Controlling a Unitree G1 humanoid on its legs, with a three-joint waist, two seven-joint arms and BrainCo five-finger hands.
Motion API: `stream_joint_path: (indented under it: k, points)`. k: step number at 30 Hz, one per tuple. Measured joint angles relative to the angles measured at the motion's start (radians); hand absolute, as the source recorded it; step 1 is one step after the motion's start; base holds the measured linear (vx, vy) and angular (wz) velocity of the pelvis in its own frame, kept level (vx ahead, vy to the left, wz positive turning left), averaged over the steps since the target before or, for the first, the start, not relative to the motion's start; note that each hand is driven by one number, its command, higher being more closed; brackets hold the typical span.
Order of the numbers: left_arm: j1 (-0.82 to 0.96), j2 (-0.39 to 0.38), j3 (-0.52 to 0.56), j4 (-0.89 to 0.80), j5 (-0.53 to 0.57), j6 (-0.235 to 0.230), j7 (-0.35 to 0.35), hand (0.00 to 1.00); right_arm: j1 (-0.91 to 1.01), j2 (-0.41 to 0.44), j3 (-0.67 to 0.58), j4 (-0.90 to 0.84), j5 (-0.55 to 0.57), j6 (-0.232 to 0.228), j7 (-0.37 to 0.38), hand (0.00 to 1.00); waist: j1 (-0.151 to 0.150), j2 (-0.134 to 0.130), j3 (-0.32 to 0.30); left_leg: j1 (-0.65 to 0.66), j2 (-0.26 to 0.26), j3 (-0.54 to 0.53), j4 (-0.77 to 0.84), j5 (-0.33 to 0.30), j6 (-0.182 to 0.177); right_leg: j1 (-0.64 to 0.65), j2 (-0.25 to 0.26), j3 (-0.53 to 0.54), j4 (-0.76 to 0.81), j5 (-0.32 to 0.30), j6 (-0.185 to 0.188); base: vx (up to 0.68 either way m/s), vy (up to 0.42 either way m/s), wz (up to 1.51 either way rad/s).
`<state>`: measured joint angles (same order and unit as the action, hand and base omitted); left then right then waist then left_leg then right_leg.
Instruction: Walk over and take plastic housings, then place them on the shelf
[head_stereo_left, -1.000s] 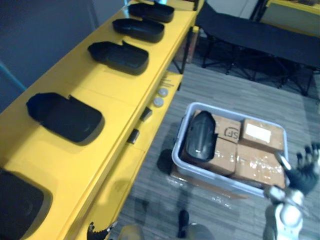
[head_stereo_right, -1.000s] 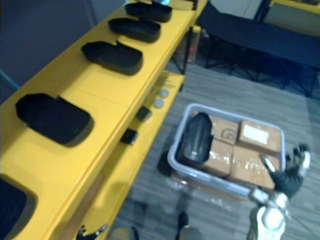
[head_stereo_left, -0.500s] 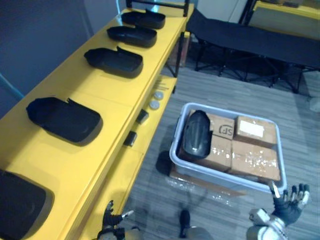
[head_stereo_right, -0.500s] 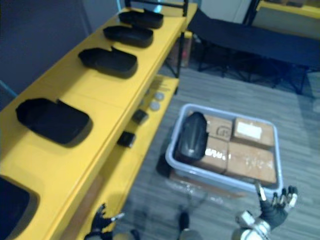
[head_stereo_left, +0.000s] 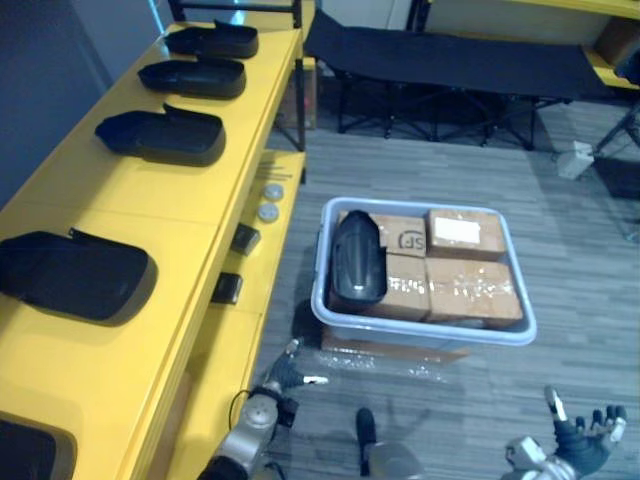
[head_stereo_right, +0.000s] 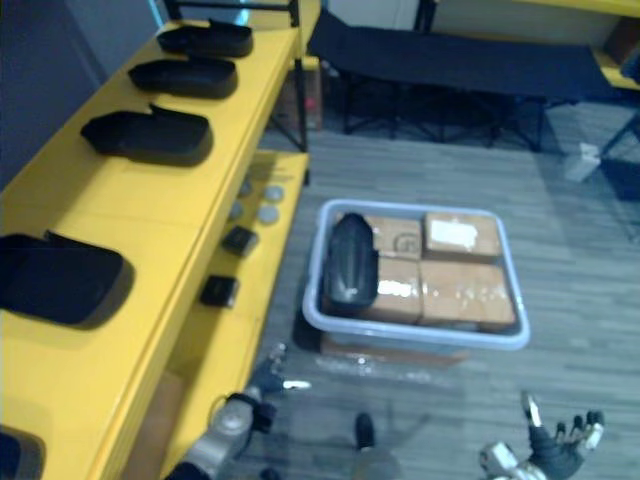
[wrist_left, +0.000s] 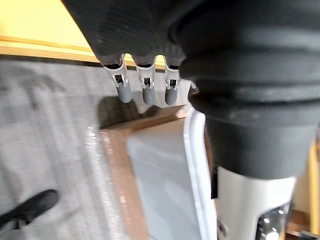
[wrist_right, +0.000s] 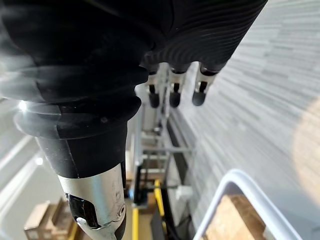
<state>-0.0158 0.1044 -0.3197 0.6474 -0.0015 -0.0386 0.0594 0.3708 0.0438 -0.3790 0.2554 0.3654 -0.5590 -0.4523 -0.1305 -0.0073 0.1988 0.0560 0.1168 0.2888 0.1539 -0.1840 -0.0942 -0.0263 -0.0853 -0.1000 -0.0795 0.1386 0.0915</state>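
One black plastic housing (head_stereo_left: 355, 262) lies in a pale grey bin (head_stereo_left: 420, 335) on the floor, on top of taped cardboard boxes (head_stereo_left: 470, 290). Several more black housings (head_stereo_left: 160, 137) sit in a row along the top of the yellow shelf (head_stereo_left: 150, 215) on my left. My left hand (head_stereo_left: 285, 375) hangs low near the bin's front left corner with straight fingers (wrist_left: 145, 87) and holds nothing. My right hand (head_stereo_left: 585, 440) is at the lower right, short of the bin, with its fingers (wrist_right: 172, 90) spread and empty.
A black folding cot (head_stereo_left: 450, 55) stands behind the bin. The shelf's lower level carries small dark blocks (head_stereo_left: 245, 238) and round discs (head_stereo_left: 268, 212). A flat cardboard sheet (head_stereo_left: 390, 350) lies under the bin. Grey plank floor surrounds the bin.
The camera has swung, so the bin now sits nearer the middle. My right hand has dropped from beside the bin's right corner to below it. My left hand has come up into view.
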Motion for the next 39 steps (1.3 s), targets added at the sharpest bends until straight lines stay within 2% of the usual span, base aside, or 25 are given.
stream_joint_path:
  k: [2, 3, 9, 12, 14, 15, 17, 20, 21, 23, 24, 25, 27, 28, 29, 30, 31, 32, 33, 34, 35, 36, 37, 38, 39]
  points:
    - [0.002, 0.011, 0.004, 0.028, 0.0, 0.003, 0.002, 0.0, -0.002, -0.001, 0.0, 0.002, -0.001, 0.0, 0.009, 0.0, 0.003, 0.001, 0.001, 0.014, -0.001, 0.0, -0.005, 0.0, 0.0, 0.011, 0.0, 0.001, 0.0, 0.0, 0.0, -0.02, -0.005, 0.0]
    - [0.036, 0.04, 0.071, 0.086, 0.0, 0.004, 0.013, 0.0, -0.024, -0.006, 0.017, 0.03, -0.008, 0.0, 0.04, 0.0, 0.005, -0.011, 0.001, 0.027, -0.006, -0.003, -0.011, -0.001, 0.001, 0.021, -0.003, 0.0, -0.009, 0.0, 0.001, 0.0, 0.0, 0.0]
    - [0.059, 0.037, 0.092, 0.086, -0.002, 0.002, 0.014, 0.0, -0.044, -0.008, 0.018, 0.03, -0.003, 0.001, 0.047, 0.0, 0.01, -0.019, -0.002, 0.01, -0.026, -0.025, -0.023, 0.007, 0.01, 0.008, -0.012, -0.011, 0.0, 0.003, 0.004, -0.01, -0.002, 0.07]
    - [0.107, 0.022, 0.169, 0.086, -0.031, 0.0, 0.034, 0.0, -0.074, -0.021, 0.043, 0.022, 0.035, 0.029, 0.094, 0.0, 0.032, -0.024, 0.004, -0.014, -0.045, -0.032, -0.019, 0.008, 0.014, -0.013, -0.024, -0.008, 0.0, 0.011, 0.013, -0.06, 0.015, 0.04]
    - [0.148, 0.012, 0.24, 0.083, -0.031, -0.003, 0.049, 0.0, -0.075, -0.031, 0.088, -0.02, 0.057, 0.068, 0.136, 0.0, 0.065, -0.029, 0.02, -0.025, -0.051, -0.036, 0.006, -0.005, 0.027, -0.013, -0.031, -0.007, 0.003, 0.011, 0.014, -0.06, 0.04, 0.04]
    - [0.156, 0.012, 0.256, 0.079, -0.031, -0.003, 0.051, 0.0, -0.079, -0.033, 0.099, -0.036, 0.061, 0.078, 0.147, 0.0, 0.072, -0.031, 0.033, -0.027, -0.051, -0.037, 0.018, -0.012, 0.029, -0.013, -0.032, -0.007, 0.011, 0.01, 0.012, -0.08, 0.045, -0.04]
    - [0.191, 0.0, 0.317, 0.038, -0.031, -0.003, 0.057, 0.0, -0.088, -0.051, 0.152, -0.113, 0.086, 0.111, 0.177, 0.0, 0.101, -0.033, 0.066, -0.082, -0.056, -0.059, 0.095, -0.064, 0.035, -0.082, -0.033, 0.023, 0.089, -0.012, 0.01, -0.11, 0.063, -0.22]
    - [0.191, -0.001, 0.37, 0.014, -0.041, -0.003, 0.083, 0.0, -0.078, -0.051, 0.154, -0.147, 0.156, 0.148, 0.23, 0.0, 0.1, -0.052, 0.121, -0.097, -0.057, -0.062, 0.188, -0.106, 0.058, -0.114, -0.034, 0.05, 0.158, -0.026, 0.016, -0.1, 0.095, -0.36]
    - [0.19, -0.002, 0.39, 0.012, -0.042, -0.003, 0.089, 0.0, -0.066, -0.05, 0.152, -0.147, 0.167, 0.148, 0.246, 0.0, 0.096, -0.056, 0.126, -0.099, -0.054, -0.058, 0.211, -0.12, 0.067, -0.112, -0.037, 0.054, 0.149, -0.027, 0.016, -0.12, 0.122, -0.51]
    - [0.189, 0.003, 0.41, 0.006, -0.067, -0.004, 0.095, 0.0, -0.042, -0.047, 0.147, -0.144, 0.182, 0.145, 0.277, 0.0, 0.081, -0.057, 0.128, -0.115, -0.039, -0.043, 0.244, -0.14, 0.078, -0.115, -0.042, 0.05, 0.137, -0.04, -0.005, -0.1, 0.146, -0.34]
    - [0.189, 0.004, 0.426, 0.008, -0.072, -0.004, 0.1, 0.0, -0.025, -0.045, 0.147, -0.129, 0.188, 0.141, 0.3, 0.0, 0.081, -0.057, 0.128, -0.116, -0.019, -0.021, 0.262, -0.147, 0.085, -0.117, -0.044, 0.035, 0.149, -0.054, -0.026, -0.07, 0.162, -0.4]
    - [0.189, 0.009, 0.433, 0.01, -0.073, -0.004, 0.119, 0.0, -0.012, -0.04, 0.15, -0.124, 0.191, 0.141, 0.323, 0.0, 0.081, -0.046, 0.133, -0.118, 0.011, -0.009, 0.277, -0.152, 0.087, -0.123, -0.038, 0.015, 0.169, -0.072, -0.055, -0.03, 0.109, -0.4]
    - [0.182, 0.01, 0.459, 0.012, -0.081, -0.004, 0.153, 0.0, 0.0, -0.025, 0.165, -0.124, 0.19, 0.125, 0.346, 0.0, 0.085, -0.032, 0.133, -0.131, 0.083, -0.007, 0.292, -0.159, 0.072, -0.146, -0.032, 0.002, 0.222, -0.079, -0.066, 0.0, 0.002, -0.28]
    - [0.183, 0.012, 0.46, 0.014, -0.084, -0.003, 0.166, 0.0, -0.001, -0.021, 0.176, -0.125, 0.188, 0.12, 0.348, 0.0, 0.09, -0.029, 0.133, -0.134, 0.103, -0.008, 0.298, -0.16, 0.06, -0.15, -0.035, -0.001, 0.232, -0.079, -0.066, 0.01, -0.096, -0.2]
    - [0.181, 0.018, 0.462, 0.037, -0.112, 0.0, 0.189, 0.0, 0.004, 0.004, 0.201, -0.128, 0.18, 0.1, 0.348, 0.0, 0.09, -0.042, 0.116, -0.15, 0.134, -0.023, 0.304, -0.157, 0.036, -0.148, -0.048, 0.014, 0.244, -0.072, -0.055, 0.01, -0.138, -0.09]
    - [0.179, 0.02, 0.462, 0.043, -0.113, 0.002, 0.197, 0.0, 0.006, 0.01, 0.206, -0.129, 0.177, 0.096, 0.346, 0.0, 0.089, -0.048, 0.112, -0.154, 0.135, -0.027, 0.304, -0.155, 0.031, -0.147, -0.053, 0.022, 0.248, -0.071, -0.052, 0.04, -0.24, 0.14]
    - [0.17, 0.028, 0.461, 0.058, -0.12, 0.01, 0.214, 0.0, 0.015, 0.037, 0.219, -0.131, 0.163, 0.081, 0.339, 0.0, 0.09, -0.082, 0.092, -0.17, 0.138, -0.044, 0.304, -0.149, 0.008, -0.145, -0.071, 0.047, 0.271, -0.068, -0.043, 0.07, -0.315, 0.4]
    - [0.153, 0.027, 0.46, 0.08, -0.143, 0.023, 0.232, 0.0, 0.019, 0.037, 0.235, -0.132, 0.142, 0.07, 0.321, 0.0, 0.089, -0.102, 0.081, -0.187, 0.139, -0.076, 0.315, -0.146, -0.015, -0.126, -0.078, 0.056, 0.311, -0.074, -0.016, 0.07, -0.339, 0.51]
    - [0.144, 0.019, 0.461, 0.092, -0.153, 0.028, 0.242, 0.0, 0.02, 0.037, 0.235, -0.131, 0.132, 0.068, 0.312, 0.0, 0.091, -0.106, 0.079, -0.193, 0.141, -0.09, 0.322, -0.143, -0.026, -0.118, -0.079, 0.047, 0.32, -0.11, 0.027, 0.05, -0.374, 0.61]
    - [0.143, -0.008, 0.479, 0.103, -0.159, 0.033, 0.254, 0.0, 0.005, 0.034, 0.236, -0.132, 0.131, 0.067, 0.285, 0.0, 0.09, -0.098, 0.082, -0.195, 0.151, -0.12, 0.34, -0.134, -0.041, -0.109, -0.076, 0.034, 0.362, -0.189, 0.075, 0.04, -0.371, 0.62]
    - [0.146, -0.042, 0.505, 0.103, -0.177, 0.036, 0.256, 0.0, -0.006, 0.021, 0.235, -0.136, 0.13, 0.067, 0.253, 0.0, 0.089, -0.079, 0.089, -0.192, 0.168, -0.146, 0.365, -0.129, -0.046, -0.082, -0.069, 0.007, 0.398, -0.259, 0.081, 0.03, -0.362, 0.63]
    - [0.147, -0.06, 0.516, 0.101, -0.188, 0.034, 0.256, 0.0, -0.004, 0.009, 0.235, -0.137, 0.13, 0.067, 0.243, 0.0, 0.091, -0.06, 0.096, -0.19, 0.18, -0.152, 0.382, -0.124, -0.043, -0.065, -0.063, -0.012, 0.408, -0.289, 0.075, 0.03, -0.34, 0.64]
    - [0.152, -0.087, 0.535, 0.101, -0.197, 0.029, 0.249, 0.0, -0.004, -0.018, 0.234, -0.137, 0.131, 0.067, 0.226, 0.0, 0.089, -0.022, 0.117, -0.186, 0.197, -0.167, 0.415, -0.092, -0.012, -0.028, -0.051, -0.039, 0.425, -0.322, 0.057, -0.01, -0.314, 0.44]
    - [0.164, -0.108, 0.544, 0.099, -0.198, 0.019, 0.238, 0.0, 0.002, -0.037, 0.235, -0.137, 0.13, 0.068, 0.21, 0.0, 0.091, -0.003, 0.121, -0.177, 0.196, -0.165, 0.423, -0.04, 0.004, -0.013, -0.052, -0.042, 0.433, -0.333, 0.045, -0.03, -0.301, 0.29]
    - [0.18, -0.114, 0.544, 0.095, -0.196, 0.014, 0.229, 0.0, 0.006, -0.046, 0.233, -0.142, 0.13, 0.07, 0.206, 0.0, 0.092, 0.002, 0.114, -0.177, 0.189, -0.163, 0.42, -0.001, 0.002, -0.012, -0.056, -0.04, 0.431, -0.342, 0.039, -0.03, -0.277, -0.01]
